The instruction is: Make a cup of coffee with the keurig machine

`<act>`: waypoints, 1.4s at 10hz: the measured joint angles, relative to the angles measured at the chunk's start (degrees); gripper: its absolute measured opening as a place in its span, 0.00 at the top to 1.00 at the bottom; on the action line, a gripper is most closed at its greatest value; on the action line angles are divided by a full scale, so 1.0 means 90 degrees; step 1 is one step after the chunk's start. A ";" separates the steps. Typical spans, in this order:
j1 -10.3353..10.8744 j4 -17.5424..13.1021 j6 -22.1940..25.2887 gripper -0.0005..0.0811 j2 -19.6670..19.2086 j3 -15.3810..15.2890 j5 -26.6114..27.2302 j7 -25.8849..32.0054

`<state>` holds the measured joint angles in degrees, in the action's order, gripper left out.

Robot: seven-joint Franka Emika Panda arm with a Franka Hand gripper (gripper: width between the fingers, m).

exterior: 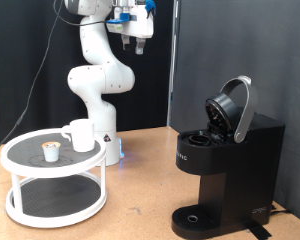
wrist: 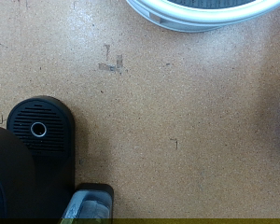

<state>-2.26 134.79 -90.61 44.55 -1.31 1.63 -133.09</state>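
The white cup [exterior: 81, 135] stands upright on the top shelf of a round white two-tier stand [exterior: 52, 192] at the exterior view's left. A small white pod with a brownish top [exterior: 51, 151] sits beside it. The black keurig machine [exterior: 230, 165] stands at the exterior view's right with its rounded lid [exterior: 233, 108] hinged up and its round drip base [exterior: 195, 218] bare. My gripper [exterior: 138, 44] hangs high near the exterior view's top, far from both, open and empty. The wrist view looks straight down on the drip base [wrist: 37, 131] and the stand's rim [wrist: 201, 15]; no fingers show there.
The brown tabletop [exterior: 140, 190] stretches between stand and machine. The arm's white base [exterior: 108, 140] stands just behind the stand. A black curtain [exterior: 230, 50] backs the scene. A cable [exterior: 282, 210] leads off behind the machine.
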 joint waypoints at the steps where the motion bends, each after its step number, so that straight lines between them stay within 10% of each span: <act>1: -0.0010 0.0000 0.0001 0.09 -0.0001 0.0010 0.0000 0.0000; 14: -0.0644 0.0007 -0.0086 0.09 -0.0082 0.1476 -0.0895 0.1404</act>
<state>-8.05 134.85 -91.38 43.82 11.98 -6.43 -120.46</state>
